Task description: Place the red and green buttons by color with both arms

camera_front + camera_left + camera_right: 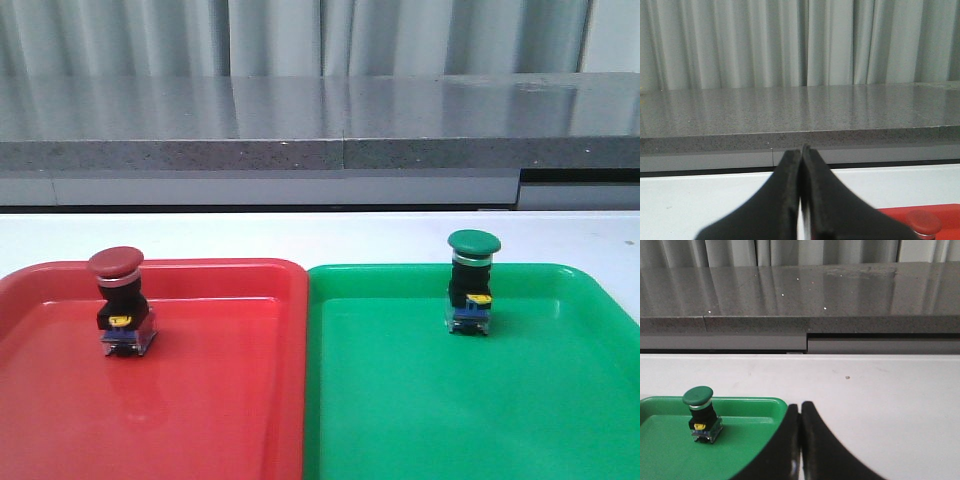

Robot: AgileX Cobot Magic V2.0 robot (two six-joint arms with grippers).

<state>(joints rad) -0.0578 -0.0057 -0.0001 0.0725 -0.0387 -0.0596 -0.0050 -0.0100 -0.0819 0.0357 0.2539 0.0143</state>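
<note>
Front view: red button (pixel 122 300) upright in red tray (pixel 230 400), green button (pixel 471 283) in green tray (pixel 520 400); left pincer (pixel 801 150) and right pincer (pixel 800 407) clenched, empty.

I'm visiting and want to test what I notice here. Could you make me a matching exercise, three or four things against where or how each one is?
Things:
1. red button
2. green button
3. left gripper
4. green tray

Places or states:
A. right of the red tray, side by side
B. upright in the red tray
C. fingers closed together, holding nothing
D. upright near the green tray's far rim

Pairs: 1-B, 2-D, 3-C, 4-A
</note>
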